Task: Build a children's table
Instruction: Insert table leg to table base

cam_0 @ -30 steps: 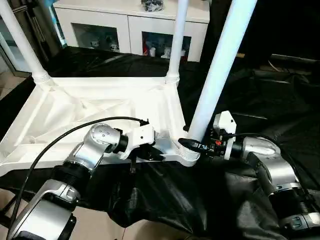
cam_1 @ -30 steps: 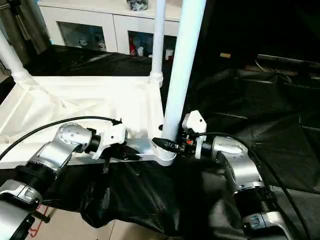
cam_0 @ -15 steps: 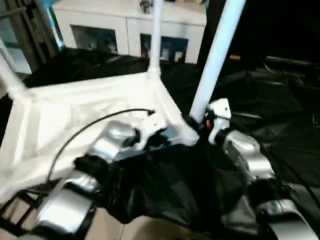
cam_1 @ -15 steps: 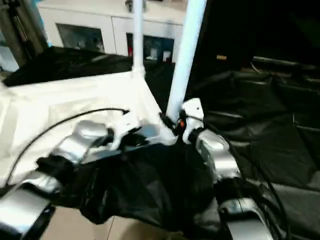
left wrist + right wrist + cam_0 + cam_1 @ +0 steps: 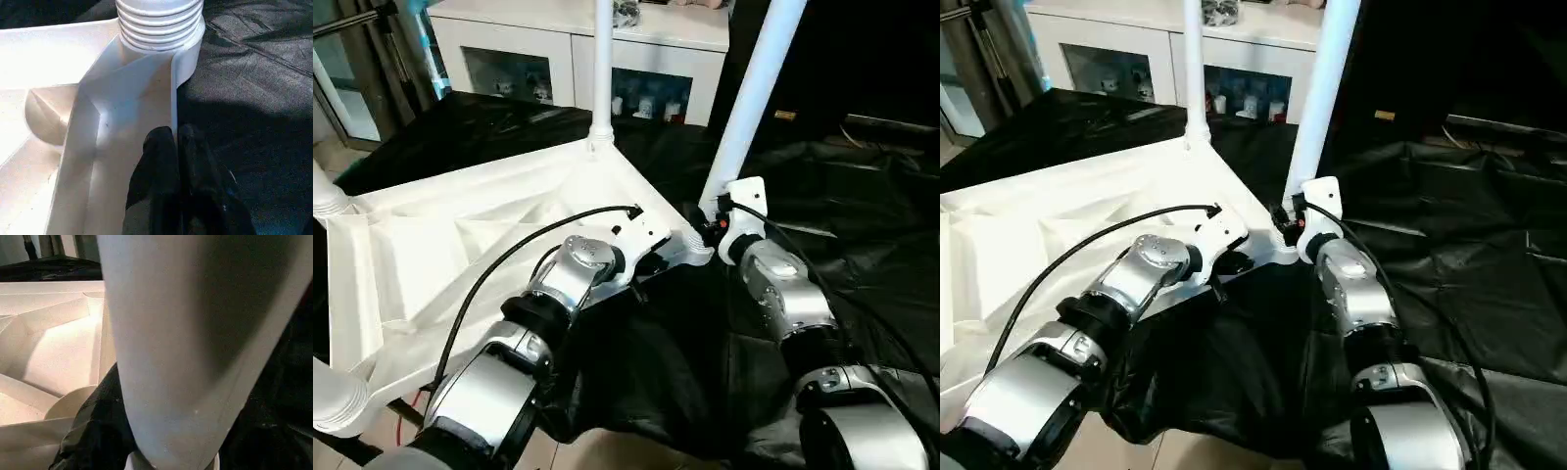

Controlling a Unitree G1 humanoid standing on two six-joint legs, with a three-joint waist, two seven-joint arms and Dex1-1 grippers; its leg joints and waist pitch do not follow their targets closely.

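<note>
On the black sheet (image 5: 862, 206) in front of me, the tabletop (image 5: 460, 245) lies underside up, with legs standing in its corner sockets. I judge I'm on the near-right leg (image 5: 749, 98), seating it in its socket (image 5: 161, 24).

My right end effector (image 5: 713, 223) is clamped around the base of that leg, fingers about half apart, and the tube fills its wrist view. My left end effector (image 5: 178, 161) has its fingers pressed together against the tabletop's rim, just beside that socket, steadying it.

Next I'd need to check the leg is fully home and upright. I'd keep the left bracing the rim while the right pushes down.
</note>
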